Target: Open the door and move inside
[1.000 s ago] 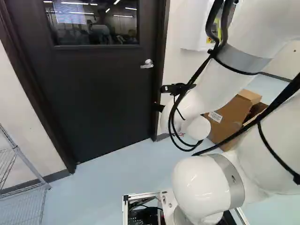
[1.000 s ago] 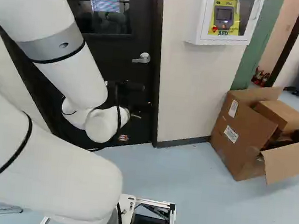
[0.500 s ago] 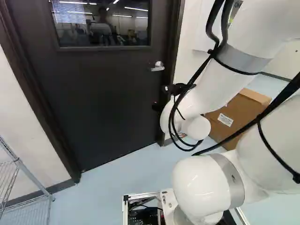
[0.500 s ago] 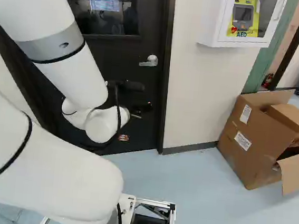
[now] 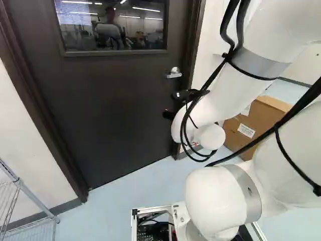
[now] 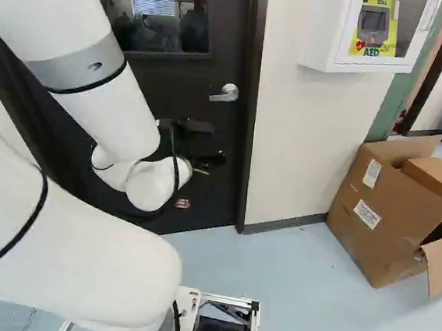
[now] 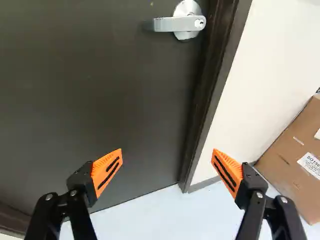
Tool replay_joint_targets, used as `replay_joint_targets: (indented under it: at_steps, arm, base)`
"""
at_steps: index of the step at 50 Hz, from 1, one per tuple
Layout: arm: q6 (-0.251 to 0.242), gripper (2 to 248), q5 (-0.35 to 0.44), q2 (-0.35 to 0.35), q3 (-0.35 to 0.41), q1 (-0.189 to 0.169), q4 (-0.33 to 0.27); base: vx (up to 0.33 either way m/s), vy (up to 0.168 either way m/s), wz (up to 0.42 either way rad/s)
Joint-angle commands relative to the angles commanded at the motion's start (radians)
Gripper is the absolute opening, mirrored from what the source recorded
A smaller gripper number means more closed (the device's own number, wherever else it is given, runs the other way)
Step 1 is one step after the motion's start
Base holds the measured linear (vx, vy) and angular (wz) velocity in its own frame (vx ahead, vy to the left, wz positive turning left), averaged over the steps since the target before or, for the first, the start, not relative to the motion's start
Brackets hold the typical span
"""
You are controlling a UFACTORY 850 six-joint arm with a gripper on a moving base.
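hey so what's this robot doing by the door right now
The white arm has its gripper up near a dark door, fingers open with nothing between them. The door is shut. Its silver lever handle lies ahead of the gripper, not touched, so it is probably lining up to open it.

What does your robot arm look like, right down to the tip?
My arm is white and rounded, with grey bands and black cables strapped on outside. My end effector is black, with two jointed fingers and pointy orange pads with dark slots.
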Motion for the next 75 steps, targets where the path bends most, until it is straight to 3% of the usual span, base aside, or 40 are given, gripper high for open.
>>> replay_joint_targets:
  at_steps: [35,75]
  arm:
    - [0.000,247,0.000,-0.053,-0.047,-0.015,0.000]
    - [0.000,247,0.000,-0.009,-0.106,-0.024,0.000]
  base:
    - [0.000,0.000,0.000]
    - [0.000,0.000,0.000]
